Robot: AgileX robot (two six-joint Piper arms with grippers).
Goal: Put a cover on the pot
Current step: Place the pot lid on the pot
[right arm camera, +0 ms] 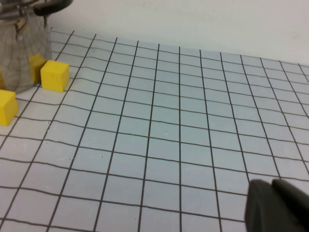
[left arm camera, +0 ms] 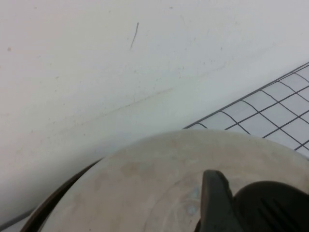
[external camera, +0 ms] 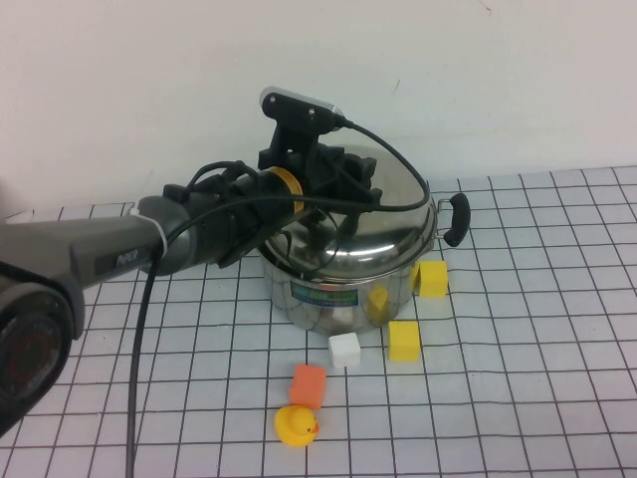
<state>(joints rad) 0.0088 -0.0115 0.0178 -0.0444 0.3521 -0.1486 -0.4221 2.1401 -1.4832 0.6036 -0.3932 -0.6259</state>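
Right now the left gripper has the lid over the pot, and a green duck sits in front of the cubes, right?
Almost. The high view shows the left gripper at the lid over the pot, but the duck in front of the cubes is yellow, not green. The right gripper sits off to the side, over bare table.

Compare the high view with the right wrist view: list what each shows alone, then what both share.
Only the high view: the left gripper at the domed steel lid on the pot, a white cube, an orange block and a yellow rubber duck. Only the right wrist view: the right gripper's dark tip above the gridded mat. Both: the shiny steel pot, two yellow cubes.
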